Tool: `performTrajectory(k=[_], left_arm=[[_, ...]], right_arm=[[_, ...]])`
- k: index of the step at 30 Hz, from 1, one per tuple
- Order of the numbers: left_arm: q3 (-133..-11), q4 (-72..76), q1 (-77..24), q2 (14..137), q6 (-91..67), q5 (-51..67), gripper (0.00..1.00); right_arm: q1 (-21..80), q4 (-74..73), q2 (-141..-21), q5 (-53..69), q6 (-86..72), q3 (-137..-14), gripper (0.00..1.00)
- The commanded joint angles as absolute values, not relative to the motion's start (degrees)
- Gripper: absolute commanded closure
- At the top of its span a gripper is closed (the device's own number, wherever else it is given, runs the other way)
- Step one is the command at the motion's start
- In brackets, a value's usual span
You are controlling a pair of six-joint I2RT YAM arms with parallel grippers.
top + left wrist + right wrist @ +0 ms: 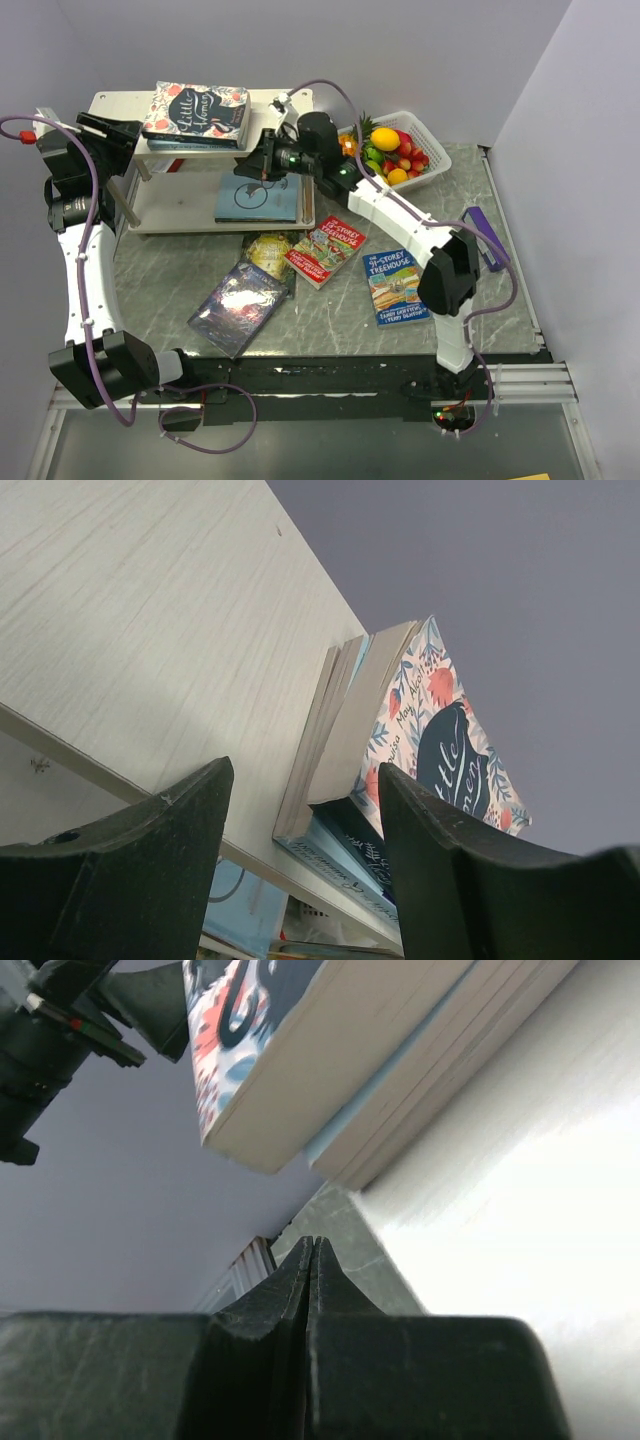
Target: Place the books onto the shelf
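Book titles on three covers
The floral book point(195, 110) on the top board of the shelf point(115, 100) reads "Little Women". The blue book point(398, 285) at the right of the bench point(460, 175) reads "The 91-Storey Treehouse". The red book point(325, 250) just left of it shows "Storey Treehouse", its number too small to read.

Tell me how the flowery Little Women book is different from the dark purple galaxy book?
The Little Women book lies on the top board of the shelf, atop another book; the galaxy book lies on the table. Little Women has a flowery cover; the galaxy book is dark purple. Both lie flat, cover up.
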State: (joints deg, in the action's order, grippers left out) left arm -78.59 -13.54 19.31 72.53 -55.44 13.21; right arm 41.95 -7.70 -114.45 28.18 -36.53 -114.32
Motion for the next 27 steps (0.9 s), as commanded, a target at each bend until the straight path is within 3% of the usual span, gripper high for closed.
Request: performTrajectory(k=[1, 7, 27], left_arm=[[-78.0, -11.7, 19.5, 70.9, -56.4, 14.7, 0.34], [-77.3, -10.9, 19.5, 70.8, -57.0, 15.2, 0.34], [-76.8, -10.9, 19.5, 70.5, -57.0, 15.5, 0.34]], right_arm=[[41.7, 6.2, -105.2, 25.8, -37.7, -107.1, 1.0], [41.7, 11.7, -102.8, 25.1, -38.3, -103.3, 1.0], [41.7, 2.4, -110.7, 26.3, -37.0, -116.4, 1.0]])
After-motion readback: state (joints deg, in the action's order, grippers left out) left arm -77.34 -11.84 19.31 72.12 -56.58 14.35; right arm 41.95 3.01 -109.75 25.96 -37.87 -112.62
